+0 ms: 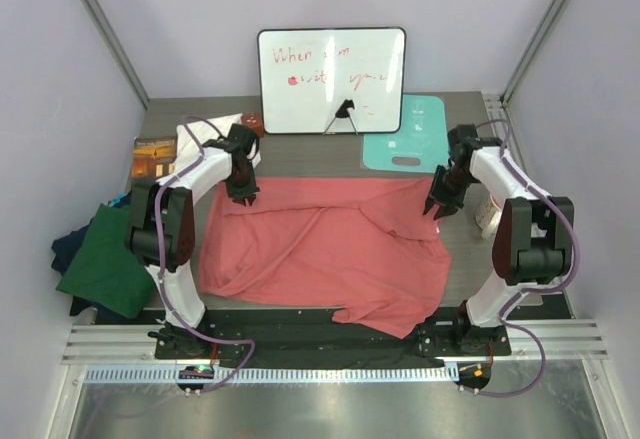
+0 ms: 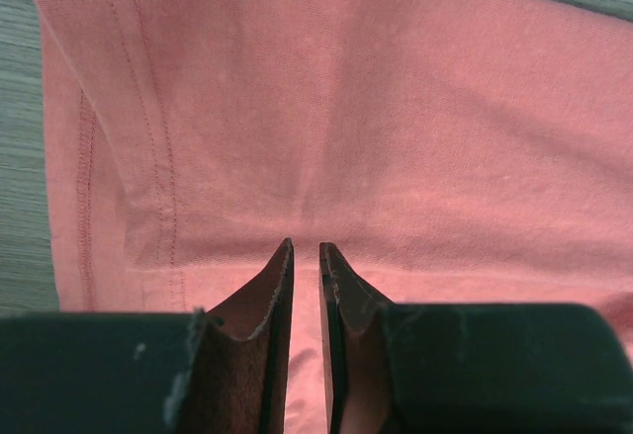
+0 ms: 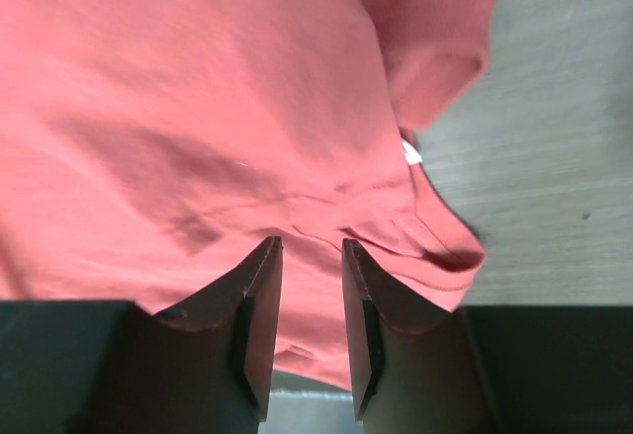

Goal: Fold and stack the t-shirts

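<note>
A large salmon-pink t-shirt (image 1: 320,249) lies spread across the middle of the table, its near edge rumpled. My left gripper (image 1: 245,197) sits at its far left corner. In the left wrist view its jaws (image 2: 306,246) stand nearly together with pink cloth (image 2: 396,108) lying beneath them, a stitched hem to the left. My right gripper (image 1: 438,209) is at the shirt's far right edge. Its jaws (image 3: 312,244) stand apart over the folded cloth (image 3: 198,88), next to the white neck label (image 3: 410,152). A dark green t-shirt (image 1: 105,259) lies on navy ones (image 1: 65,249) at the left.
A whiteboard (image 1: 332,79) stands at the back centre, with a pale-teal mat (image 1: 410,134) to its right. An orange-brown box (image 1: 155,156) lies at the back left. A pale cup (image 1: 488,214) stands close to the right arm. Bare grey tabletop (image 3: 554,108) shows right of the shirt.
</note>
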`<state>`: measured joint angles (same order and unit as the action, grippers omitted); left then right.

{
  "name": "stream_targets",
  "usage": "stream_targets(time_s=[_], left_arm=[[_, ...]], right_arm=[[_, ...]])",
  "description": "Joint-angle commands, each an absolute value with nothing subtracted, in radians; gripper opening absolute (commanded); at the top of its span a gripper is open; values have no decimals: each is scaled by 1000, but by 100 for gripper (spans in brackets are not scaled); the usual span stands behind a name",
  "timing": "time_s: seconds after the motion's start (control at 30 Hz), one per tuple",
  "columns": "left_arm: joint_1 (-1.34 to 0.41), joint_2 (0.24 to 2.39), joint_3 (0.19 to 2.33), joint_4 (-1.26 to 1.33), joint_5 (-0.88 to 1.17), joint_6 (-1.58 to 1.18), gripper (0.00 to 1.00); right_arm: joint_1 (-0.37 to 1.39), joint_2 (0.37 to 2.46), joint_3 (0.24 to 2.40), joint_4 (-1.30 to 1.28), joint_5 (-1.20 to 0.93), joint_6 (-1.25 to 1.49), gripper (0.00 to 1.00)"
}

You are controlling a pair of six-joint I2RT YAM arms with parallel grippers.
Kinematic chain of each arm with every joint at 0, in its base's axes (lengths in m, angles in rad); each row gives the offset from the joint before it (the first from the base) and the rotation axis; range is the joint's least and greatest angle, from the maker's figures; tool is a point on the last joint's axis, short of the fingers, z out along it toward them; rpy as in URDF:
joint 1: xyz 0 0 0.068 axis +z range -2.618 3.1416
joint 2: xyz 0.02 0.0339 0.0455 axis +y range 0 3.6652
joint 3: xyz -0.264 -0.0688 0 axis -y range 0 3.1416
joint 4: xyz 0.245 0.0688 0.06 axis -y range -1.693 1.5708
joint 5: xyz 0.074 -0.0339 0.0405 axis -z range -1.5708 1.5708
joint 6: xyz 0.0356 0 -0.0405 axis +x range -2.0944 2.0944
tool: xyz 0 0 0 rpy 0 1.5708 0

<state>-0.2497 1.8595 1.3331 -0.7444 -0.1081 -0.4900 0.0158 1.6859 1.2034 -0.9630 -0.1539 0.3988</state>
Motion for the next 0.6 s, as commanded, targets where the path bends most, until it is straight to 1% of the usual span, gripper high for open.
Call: stream_targets(time_s=[0.0, 0.1, 0.13, 0.27, 0.5, 0.57], left_arm=[[-255, 1839, 1353, -736, -115, -488, 17], [-255, 1835, 1354, -736, -112, -488, 17], [-255, 1835, 1356, -735, -110, -486, 17], [-256, 1830, 1367, -745, -112, -482, 18], [-255, 1821, 1348, -736, -112, -482, 18], [-255, 1828, 1348, -727, -104, -480, 18]], right_arm=[[17, 1632, 1374, -945, -106, 406, 37], [18, 1684, 1459, -920, -110, 411, 37], [17, 1734, 1498, -917, -126, 411, 37], [18, 1812, 1558, -899, -204, 429, 37], [21, 1882, 1528, -855, -167, 414, 39], [21, 1887, 1503, -804, -152, 422, 39]])
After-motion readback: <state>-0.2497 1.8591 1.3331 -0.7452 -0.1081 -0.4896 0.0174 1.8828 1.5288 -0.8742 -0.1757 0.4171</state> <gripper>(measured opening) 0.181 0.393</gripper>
